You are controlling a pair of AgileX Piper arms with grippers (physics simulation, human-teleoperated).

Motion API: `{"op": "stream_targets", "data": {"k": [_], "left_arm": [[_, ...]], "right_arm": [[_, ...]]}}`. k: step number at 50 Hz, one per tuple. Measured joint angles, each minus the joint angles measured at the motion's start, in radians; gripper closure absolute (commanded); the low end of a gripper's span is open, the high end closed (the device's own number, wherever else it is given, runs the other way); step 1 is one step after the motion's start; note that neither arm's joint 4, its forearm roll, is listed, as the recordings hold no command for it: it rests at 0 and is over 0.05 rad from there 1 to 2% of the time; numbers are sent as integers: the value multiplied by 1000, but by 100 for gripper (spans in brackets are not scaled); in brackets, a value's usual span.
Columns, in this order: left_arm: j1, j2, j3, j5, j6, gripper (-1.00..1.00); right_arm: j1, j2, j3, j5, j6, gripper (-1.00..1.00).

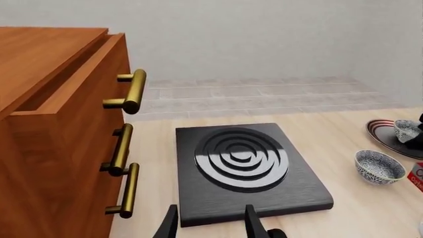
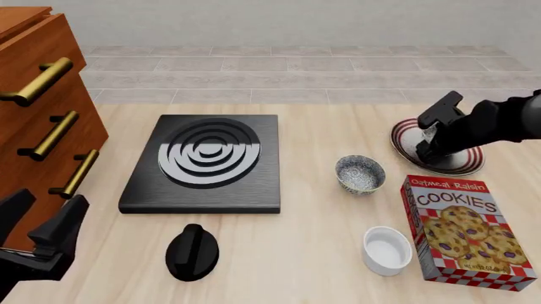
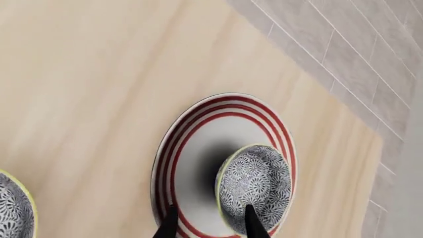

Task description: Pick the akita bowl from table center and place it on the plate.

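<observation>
Pale wooden table (image 2: 321,126), tiled floor beyond. Round white plate with red rim rings (image 3: 191,153) at table's right side, bearing small speckled grey akita bowl (image 3: 256,186). Right gripper (image 3: 208,220) above plate: black fingers parted astride the bowl's near rim, contact unclear. Left gripper (image 1: 211,223) parted, empty, near black square hob (image 2: 207,161). Second speckled bowl (image 2: 359,174) left of plate.

Two speckled bowls (the akita bowl (image 3: 254,186) on the plate (image 3: 191,158), another (image 2: 359,174) on the table), one white ramekin (image 2: 386,251), one cookie box (image 2: 465,233), one burner (image 2: 205,162), one knob (image 2: 192,252), one wooden cabinet (image 2: 38,114).
</observation>
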Motion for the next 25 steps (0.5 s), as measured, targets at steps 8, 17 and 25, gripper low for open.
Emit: {"op": "stream_targets", "data": {"k": [8, 17, 25], "left_arm": [[-2, -118, 0, 116, -1, -100], [-4, -190, 0, 185, -3, -100], [-5, -218, 0, 212, -5, -100]], "right_arm": [[5, -66, 76, -37, -31, -100], [55, -170, 141, -31, -10, -100], [116, -287, 181, 6, 38, -100]]}}
